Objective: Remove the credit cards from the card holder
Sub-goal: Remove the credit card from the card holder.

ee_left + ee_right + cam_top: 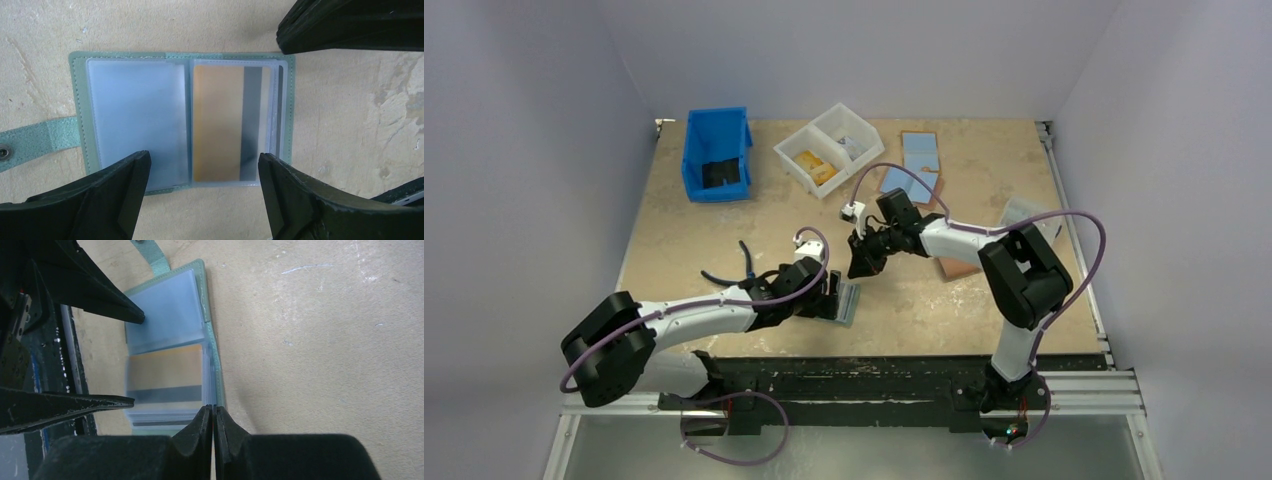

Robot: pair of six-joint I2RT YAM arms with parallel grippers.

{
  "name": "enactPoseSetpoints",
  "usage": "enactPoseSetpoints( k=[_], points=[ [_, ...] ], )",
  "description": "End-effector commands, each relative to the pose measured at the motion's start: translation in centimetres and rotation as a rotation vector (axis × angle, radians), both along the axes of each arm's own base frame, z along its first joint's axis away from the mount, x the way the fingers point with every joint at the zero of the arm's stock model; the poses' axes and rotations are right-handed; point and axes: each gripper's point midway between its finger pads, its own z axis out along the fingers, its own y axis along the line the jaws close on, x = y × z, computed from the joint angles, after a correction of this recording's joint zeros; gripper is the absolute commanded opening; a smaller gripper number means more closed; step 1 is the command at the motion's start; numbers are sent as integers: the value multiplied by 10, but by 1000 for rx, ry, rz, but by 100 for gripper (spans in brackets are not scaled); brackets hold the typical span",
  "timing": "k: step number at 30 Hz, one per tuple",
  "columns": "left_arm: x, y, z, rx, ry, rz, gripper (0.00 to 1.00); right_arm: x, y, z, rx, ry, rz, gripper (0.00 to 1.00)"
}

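Right claw (213, 412), fingers pressed together, sits at the sleeve-stack edge of the open card holder (79, 100). I cannot tell whether it pinches anything. A tug there could drag or fold the soft holder across the surface (350, 125), or pull a sleeve instead of the tan-orange credit card (217, 122) inside. Left claw (202, 160) stands wide open, straddling the holder's near edge and gripping nothing, and it may not be pinning it.

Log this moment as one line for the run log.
wallet open flat | orange card inside | left gripper open over wallet | right gripper shut at wallet edge
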Motion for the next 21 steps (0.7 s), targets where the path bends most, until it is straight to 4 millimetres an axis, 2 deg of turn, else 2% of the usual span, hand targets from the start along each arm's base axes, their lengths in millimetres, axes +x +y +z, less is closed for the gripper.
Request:
enactPoseSetpoints(
  k=[1,8,12,21],
  points=[
    [12,-18,20,-58,-60,-22,84,5,7,-5,-38,-22,-11,11],
    [9,-23,19,-94,-59,-38,85,0,11,-8,-49,-14,6,11],
    [8,-24,16,-100,-55,-41,86,-6,15,-2,-14,7,36,11],
    [6,-18,6,-72,-43,-33,87,-13,19,2,21,36,63,11]
  ],
)
